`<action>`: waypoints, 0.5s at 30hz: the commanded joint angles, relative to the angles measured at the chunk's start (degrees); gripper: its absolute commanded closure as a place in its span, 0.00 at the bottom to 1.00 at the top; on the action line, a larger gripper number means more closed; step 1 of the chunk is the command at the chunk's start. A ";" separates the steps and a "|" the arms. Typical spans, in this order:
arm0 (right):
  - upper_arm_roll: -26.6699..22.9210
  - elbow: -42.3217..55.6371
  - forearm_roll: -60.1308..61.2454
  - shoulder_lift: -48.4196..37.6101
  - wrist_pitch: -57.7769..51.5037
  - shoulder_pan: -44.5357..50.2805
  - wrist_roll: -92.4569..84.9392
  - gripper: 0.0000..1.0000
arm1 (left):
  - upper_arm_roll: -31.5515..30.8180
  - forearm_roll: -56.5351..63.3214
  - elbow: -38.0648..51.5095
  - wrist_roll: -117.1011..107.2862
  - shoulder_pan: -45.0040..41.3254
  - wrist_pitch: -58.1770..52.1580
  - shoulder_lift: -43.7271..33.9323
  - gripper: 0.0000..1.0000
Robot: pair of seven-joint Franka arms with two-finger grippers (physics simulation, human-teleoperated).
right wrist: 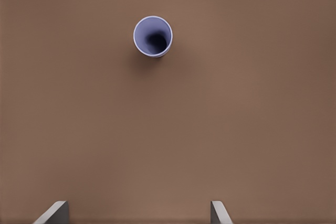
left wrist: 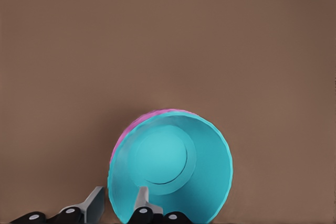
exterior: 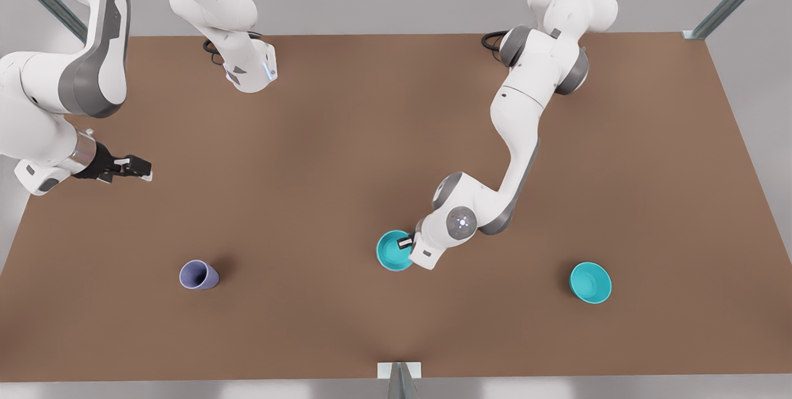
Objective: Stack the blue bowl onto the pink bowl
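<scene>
In the front view we see the brown bench (exterior: 346, 139) with two arms reaching over it. Right of centre, low in the frame, the left claw (exterior: 406, 242) sits at the rim of the blue bowl (exterior: 392, 250), one finger inside the bowl; we cannot tell from here how tight the grip is. A second teal bowl (exterior: 590, 283) stands alone at lower right, well apart. A lavender cup (exterior: 198, 275) stands at lower left. At the left edge of the frame, the right claw (exterior: 141, 168) hangs above bare bench, holding nothing, while that arm waits.

In the left wrist view we see the blue bowl (left wrist: 170, 174) nested in the pink bowl (left wrist: 137, 124), whose rim shows as a thin pink band along one side. The left claw (left wrist: 118, 203) straddles the blue bowl's wall, one finger (left wrist: 143, 199) inside and the other outside, with a little gap left at the outer finger.

In the right wrist view we see the cup (right wrist: 153, 36) upright at the top centre of the frame, and the right claw (right wrist: 137, 214) spread wide and empty at the bottom edge.
</scene>
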 commanded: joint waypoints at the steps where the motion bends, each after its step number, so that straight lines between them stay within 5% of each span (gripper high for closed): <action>1: 0.04 0.03 0.04 -0.05 -0.03 0.00 -0.24 0.00 | -0.02 0.66 0.08 -4.78 0.72 -2.95 -0.36 0.00; 5: 0.04 0.03 0.04 -0.05 -0.03 0.00 -0.24 0.00 | -0.55 3.81 0.35 9.54 16.01 -36.17 -17.23 0.00; 7: 0.04 0.03 0.39 -0.05 -0.03 0.00 -0.24 0.00 | -0.55 6.98 0.43 22.09 22.59 -44.43 -23.73 0.00; 10: 0.04 0.03 0.39 -0.05 -0.03 -0.08 -0.24 0.00 | -1.34 15.50 0.17 27.92 25.07 -48.22 -32.52 0.00; 12: 0.04 0.03 0.39 -0.05 -0.03 0.00 -0.24 0.00 | 0.59 14.90 -13.45 28.01 22.61 -44.27 -44.92 0.00; 15: 0.04 0.03 0.39 -0.05 -0.03 -0.08 -0.24 0.00 | 0.95 13.49 -13.63 28.18 23.13 -46.02 -45.54 0.00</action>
